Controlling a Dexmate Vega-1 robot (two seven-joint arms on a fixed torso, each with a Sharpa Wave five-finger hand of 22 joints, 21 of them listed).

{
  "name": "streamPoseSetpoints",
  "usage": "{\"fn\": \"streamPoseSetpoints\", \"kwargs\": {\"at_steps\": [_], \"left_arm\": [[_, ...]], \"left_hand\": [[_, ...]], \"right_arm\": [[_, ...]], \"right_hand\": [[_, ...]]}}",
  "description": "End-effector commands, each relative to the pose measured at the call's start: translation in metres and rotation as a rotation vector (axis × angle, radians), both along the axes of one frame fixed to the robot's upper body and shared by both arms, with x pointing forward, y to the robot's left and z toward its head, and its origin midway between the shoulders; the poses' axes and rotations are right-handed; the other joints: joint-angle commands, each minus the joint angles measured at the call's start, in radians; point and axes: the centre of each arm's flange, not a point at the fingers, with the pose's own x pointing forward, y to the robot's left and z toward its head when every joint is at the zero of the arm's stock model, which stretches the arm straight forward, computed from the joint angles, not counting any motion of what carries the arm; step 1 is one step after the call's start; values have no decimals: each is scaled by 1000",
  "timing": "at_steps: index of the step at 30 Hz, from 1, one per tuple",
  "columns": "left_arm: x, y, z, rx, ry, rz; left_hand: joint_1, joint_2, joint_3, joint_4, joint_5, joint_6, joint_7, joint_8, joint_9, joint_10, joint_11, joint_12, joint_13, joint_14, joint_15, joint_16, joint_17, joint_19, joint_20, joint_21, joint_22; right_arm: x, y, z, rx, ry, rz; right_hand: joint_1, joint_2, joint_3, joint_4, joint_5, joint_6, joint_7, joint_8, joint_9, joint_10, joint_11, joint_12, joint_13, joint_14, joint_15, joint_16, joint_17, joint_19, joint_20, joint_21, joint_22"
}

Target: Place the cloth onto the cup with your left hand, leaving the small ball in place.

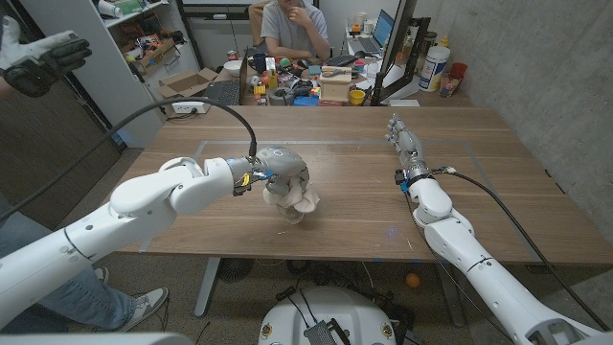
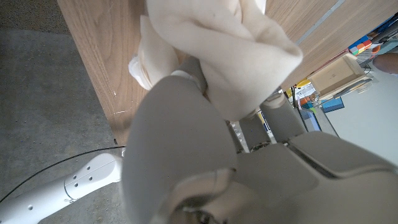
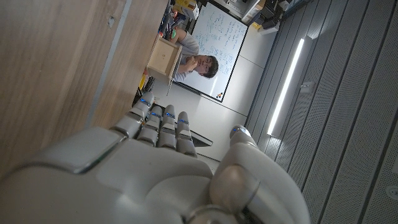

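Left hand: your left hand (image 1: 281, 172) has its fingers closed on the cloth (image 1: 292, 198), held over the table (image 1: 354, 153) left of centre.
Cup: hidden under the cloth, so lower gently before letting go.
Ball: on the floor under the table; avoid sweeping sideways.
Right hand: your right hand (image 1: 406, 146) holds nothing, fingers straight, at the far right.
Writing: none readable.
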Motion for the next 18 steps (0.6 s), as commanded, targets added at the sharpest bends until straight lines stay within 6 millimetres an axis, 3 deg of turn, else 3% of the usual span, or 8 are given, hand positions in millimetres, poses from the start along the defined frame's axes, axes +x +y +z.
{"fn": "streamPoseSetpoints", "kwargs": {"at_steps": [1,9,10,11,15,18], "left_arm": [[8,-5,-13,2,63,19],[11,-8,-19,0,93,37],[11,-8,-19,2,93,44],[11,-9,-19,7,89,50],[8,-11,-19,31,90,75],[7,-12,-18,54,105,90]], "left_hand": [[34,47,3,5,4,85,76,5,-4,35,-41,-1,75,111,-167,-3,0,-11,0,8,2],[34,47,1,4,4,83,74,5,-5,40,-44,0,77,111,-167,-5,0,-14,-1,10,2],[31,49,-1,6,4,79,56,7,-1,39,-48,-3,75,113,-167,-6,0,-18,2,9,2],[25,51,-2,9,6,65,34,10,9,44,-53,-10,65,106,-166,-12,-4,-28,22,8,2],[-4,54,-5,21,17,23,13,12,25,21,-54,-33,52,59,-159,-32,-20,-58,46,1,2],[-58,44,-15,42,27,-28,-2,-8,10,-24,-55,-55,55,17,-149,-35,-35,-69,59,-2,-1]], "right_arm": [[-2,-6,-11,7,11,4],[-2,-12,-17,14,21,7],[-3,-13,-17,13,22,6],[-3,-13,-17,13,22,5],[-3,-15,-17,12,24,6],[-3,-15,-17,8,24,8]], "right_hand": [[4,-9,2,-3,5,7,1,0,4,11,1,-4,2,9,3,0,2,7,-2,-1,3],[3,-10,2,-4,5,8,1,1,4,12,1,-4,2,10,4,1,2,9,-2,-1,3],[3,-10,2,-4,5,8,1,1,4,12,1,-5,2,10,2,0,2,9,-2,-1,3],[3,-10,1,-4,5,8,1,1,4,12,0,-5,2,10,2,1,2,9,-2,-1,3],[3,-10,1,-4,5,8,0,0,4,13,0,-5,2,10,2,1,2,9,-2,-1,3],[3,-9,1,-4,5,9,0,1,4,14,1,-5,2,10,3,0,2,9,-1,-2,3]]}}
